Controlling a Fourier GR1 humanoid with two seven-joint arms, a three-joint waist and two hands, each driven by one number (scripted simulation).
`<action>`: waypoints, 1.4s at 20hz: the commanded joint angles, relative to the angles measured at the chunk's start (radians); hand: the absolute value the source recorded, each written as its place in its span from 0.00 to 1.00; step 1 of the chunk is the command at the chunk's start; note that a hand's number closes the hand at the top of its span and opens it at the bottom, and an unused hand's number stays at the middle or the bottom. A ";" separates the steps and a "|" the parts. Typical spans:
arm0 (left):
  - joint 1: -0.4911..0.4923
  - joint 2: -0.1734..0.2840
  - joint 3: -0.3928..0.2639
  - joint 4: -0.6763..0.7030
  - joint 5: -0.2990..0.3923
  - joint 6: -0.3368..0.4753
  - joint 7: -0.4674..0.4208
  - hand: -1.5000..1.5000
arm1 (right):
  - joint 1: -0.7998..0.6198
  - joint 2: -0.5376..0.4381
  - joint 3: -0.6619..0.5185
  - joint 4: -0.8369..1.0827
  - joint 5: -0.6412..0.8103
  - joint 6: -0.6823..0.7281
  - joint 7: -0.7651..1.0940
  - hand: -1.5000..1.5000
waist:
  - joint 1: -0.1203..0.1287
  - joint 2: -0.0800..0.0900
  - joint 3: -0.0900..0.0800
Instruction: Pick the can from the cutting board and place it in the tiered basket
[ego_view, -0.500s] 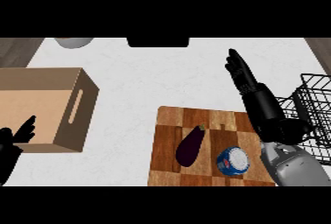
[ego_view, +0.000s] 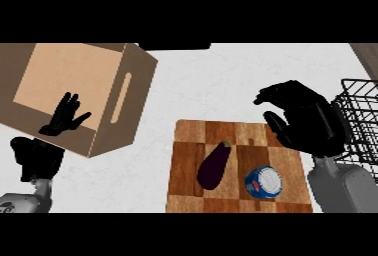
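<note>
Your right hand (ego_view: 306, 122) hangs over the board's (ego_view: 188, 150) far right corner, fingers curled partway, holding nothing. The can (ego_view: 263, 182) sits at about 7 o'clock from it, near the board's front right, apart from the hand, top facing you. Just beside the can, at its 9 o'clock, lies the eggplant (ego_view: 213, 165); keep clear of it. Expect a stiff, light metal can with smooth, likely slippery sides: wrap its round wall at mid-height, thumb opposite fingers, not the rim. The basket (ego_view: 362, 115) waits at the hand's 3 o'clock. Your left hand (ego_view: 65, 116) rests open over the box (ego_view: 88, 85).
</note>
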 joint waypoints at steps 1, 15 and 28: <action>-0.046 -0.085 -0.048 -0.039 -0.015 0.032 -0.049 0.50 | 0.045 0.065 0.026 0.066 -0.285 0.212 0.081 0.00 | 0.019 0.013 -0.003; -0.096 -0.158 -0.089 -0.014 -0.088 0.120 -0.026 0.50 | -0.012 -0.511 -0.308 0.047 -0.273 1.022 0.080 0.00 | -0.021 -0.010 -0.011; -0.050 -0.198 -0.123 -0.003 -0.122 0.128 -0.055 0.50 | 0.011 -0.517 -0.365 -0.465 0.204 1.042 0.090 0.00 | 0.002 -0.013 -0.013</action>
